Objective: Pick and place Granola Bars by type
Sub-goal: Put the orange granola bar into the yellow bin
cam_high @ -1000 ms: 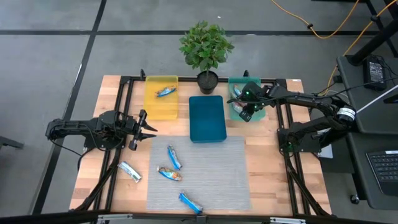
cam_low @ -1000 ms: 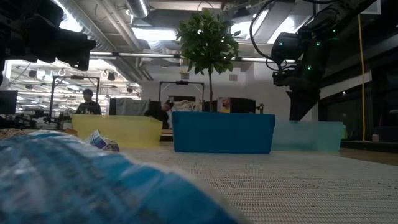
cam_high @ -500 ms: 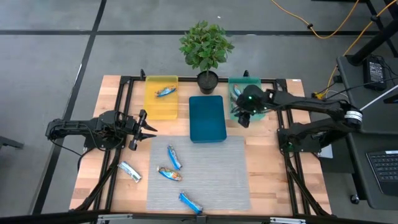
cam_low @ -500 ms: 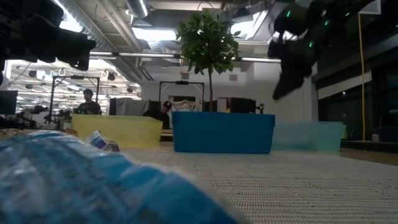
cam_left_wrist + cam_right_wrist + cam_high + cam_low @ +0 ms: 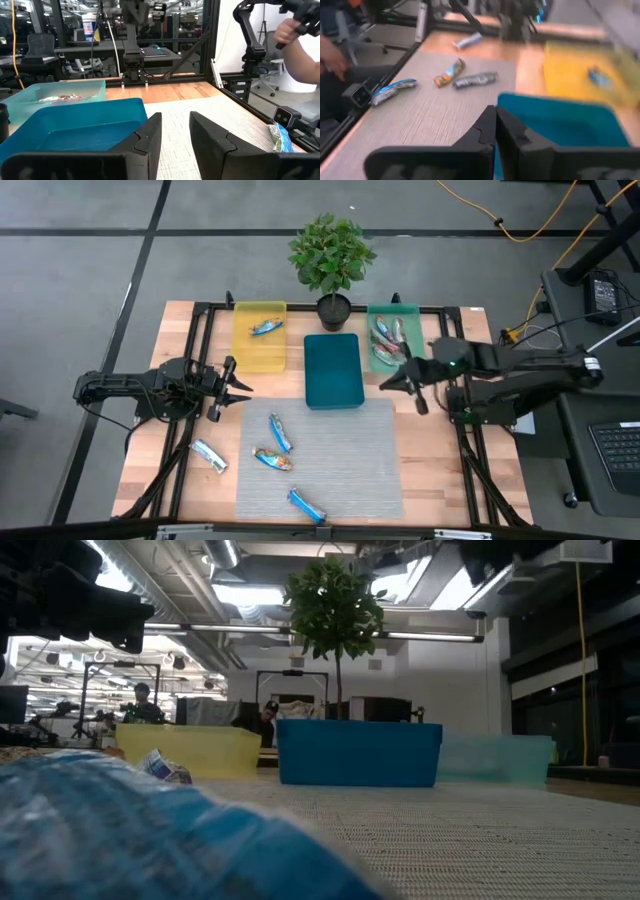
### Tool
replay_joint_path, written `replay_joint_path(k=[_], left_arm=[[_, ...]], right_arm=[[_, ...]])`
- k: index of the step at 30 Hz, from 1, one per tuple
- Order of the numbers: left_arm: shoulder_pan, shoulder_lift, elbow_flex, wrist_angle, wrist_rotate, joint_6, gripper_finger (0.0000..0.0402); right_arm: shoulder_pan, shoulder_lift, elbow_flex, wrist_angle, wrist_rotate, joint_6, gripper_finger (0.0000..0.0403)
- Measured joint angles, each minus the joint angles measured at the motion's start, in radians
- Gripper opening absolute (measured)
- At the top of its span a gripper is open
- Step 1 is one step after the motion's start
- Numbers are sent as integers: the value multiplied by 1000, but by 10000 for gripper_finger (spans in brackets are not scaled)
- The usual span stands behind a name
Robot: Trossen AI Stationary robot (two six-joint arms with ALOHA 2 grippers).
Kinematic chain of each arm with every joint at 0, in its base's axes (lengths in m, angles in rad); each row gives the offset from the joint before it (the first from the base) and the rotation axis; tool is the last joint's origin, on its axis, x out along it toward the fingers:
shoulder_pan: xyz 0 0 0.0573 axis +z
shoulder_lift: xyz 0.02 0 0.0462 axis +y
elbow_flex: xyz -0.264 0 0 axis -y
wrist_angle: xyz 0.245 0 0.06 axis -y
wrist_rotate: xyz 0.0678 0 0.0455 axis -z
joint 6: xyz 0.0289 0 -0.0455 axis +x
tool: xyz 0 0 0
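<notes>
Wooden table [image 5: 440, 450] with grey mat [image 5: 340, 460]; potted plant [image 5: 331, 255] at far edge. Trays along the far side: yellow tray [image 5: 258, 352] holding one bar; blue tray [image 5: 332, 370]; teal tray [image 5: 393, 315] holding several. Four granola bars [image 5: 279, 433] lie loose, near-left. Right gripper [image 5: 407, 385] hovers beside the blue tray, fingers together, empty. Left gripper [image 5: 240, 389] waits left, fingers apart.

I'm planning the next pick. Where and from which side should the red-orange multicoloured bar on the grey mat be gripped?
Probably grip the red-orange multicoloured crinkled-wrapper bar at its middle, across its narrow width, coming straight down from above: it lies flat on the grey woven mat, so only its long edges offer purchase. Mind the silvery-blue wrapped bar close beside it.
</notes>
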Motion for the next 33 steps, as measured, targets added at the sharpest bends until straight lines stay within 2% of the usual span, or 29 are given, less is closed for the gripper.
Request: replay_joint_path(k=[4,8,13,18,23,28,30,33], left_arm=[[0,0,0,0,0,0,94],[0,0,0,0,0,0,97],[0,0,0,0,0,0,95],[0,0,0,0,0,0,93],[0,0,0,0,0,0,97],[0,0,0,0,0,0,96],[0,0,0,0,0,0,94],[0,0,0,0,0,0,93]], right_arm=[[94,-46,-26,82,16,-84,6],[145,-103,-153,202,21,-133,10],[138,-231,-323,225,80,-91,4],[133,-432,-455,254,83,-35,9],[133,-639,-561,336,83,-11,5],[133,-819,-633,336,83,-15,8],[133,-861,-653,336,83,-15,9],[132,-854,-655,309,86,-34,5]])
